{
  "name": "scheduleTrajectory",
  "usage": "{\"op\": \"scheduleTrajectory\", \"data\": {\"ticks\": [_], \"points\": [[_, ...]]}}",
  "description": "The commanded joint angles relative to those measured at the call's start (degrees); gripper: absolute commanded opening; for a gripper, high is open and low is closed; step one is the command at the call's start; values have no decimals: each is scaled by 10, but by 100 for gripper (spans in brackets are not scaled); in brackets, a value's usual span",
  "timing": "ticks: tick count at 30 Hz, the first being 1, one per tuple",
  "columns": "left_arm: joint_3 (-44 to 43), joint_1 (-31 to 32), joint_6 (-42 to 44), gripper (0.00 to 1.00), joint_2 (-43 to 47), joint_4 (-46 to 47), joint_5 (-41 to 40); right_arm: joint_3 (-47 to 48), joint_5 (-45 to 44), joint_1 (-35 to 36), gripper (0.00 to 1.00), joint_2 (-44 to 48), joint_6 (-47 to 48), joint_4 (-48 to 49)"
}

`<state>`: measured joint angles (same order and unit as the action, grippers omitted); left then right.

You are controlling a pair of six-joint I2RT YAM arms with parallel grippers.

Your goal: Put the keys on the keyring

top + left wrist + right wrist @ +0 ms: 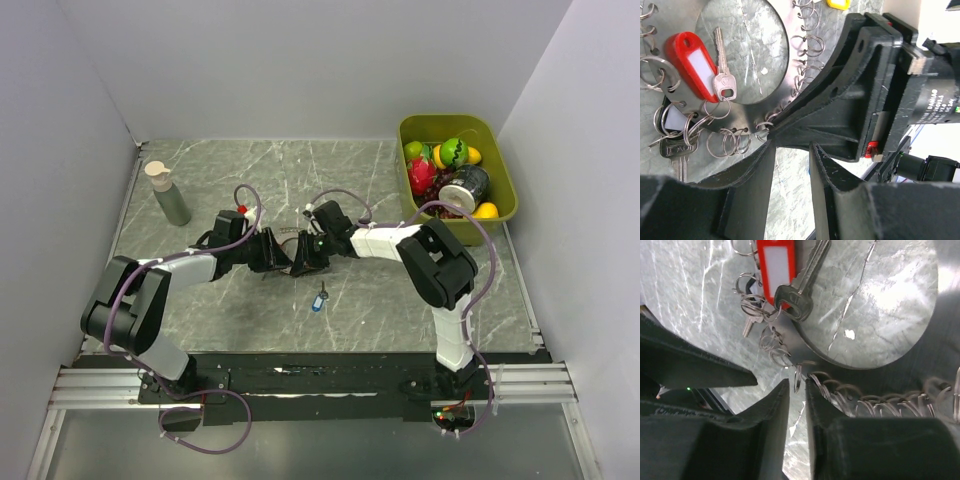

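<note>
Meeting tip to tip at mid-table over a wide thin metal keyring [920, 375] fringed with small wire loops, flat on the grey marbled tabletop [200, 300]. Clipped at its rim: a red plastic tag [690, 65] with a white label, a silvery key [722, 75] with its blade across the ring's open middle, and a dark-headed key [672, 147] just beside the tag.

Narrowly parted at the right gripper [797, 385], with one small upright wire loop [798, 376] of the fringe standing at the mouth between the fingertips; cannot tell whether touched. Parted somewhat wider at the left gripper [791, 145], tips at the ring's rim just beside the right one's, bare table showing in the gap, nothing pinched.

Lying loose nearer the arm bases, apart from the ring: a small blue-headed key [318, 298].
</note>
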<state>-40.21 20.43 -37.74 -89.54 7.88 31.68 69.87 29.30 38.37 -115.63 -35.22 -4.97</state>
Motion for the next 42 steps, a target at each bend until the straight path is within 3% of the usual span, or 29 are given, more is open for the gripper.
{"op": "scheduleTrajectory", "data": {"ticks": [1, 7, 16, 23, 29, 42], "points": [[-17, -3, -1, 39, 7, 10, 8, 16, -2, 0, 24, -20, -13, 21], [-15, -6, 2, 39, 23, 8, 3, 6, -3, -2, 0, -5, -9, 30], [-5, -28, 13, 39, 95, 6, -8, 20, 5, -3, 0, 59, 106, -28], [-3, -36, 39, 39, 171, 5, -8, -13, 58, -10, 0, 124, 214, 2], [-5, -40, 50, 38, 207, 9, 14, -48, 160, -21, 0, 153, 238, 69], [-55, -42, 78, 36, 270, -3, 88, -15, 239, -29, 0, 253, 263, 66]]}}
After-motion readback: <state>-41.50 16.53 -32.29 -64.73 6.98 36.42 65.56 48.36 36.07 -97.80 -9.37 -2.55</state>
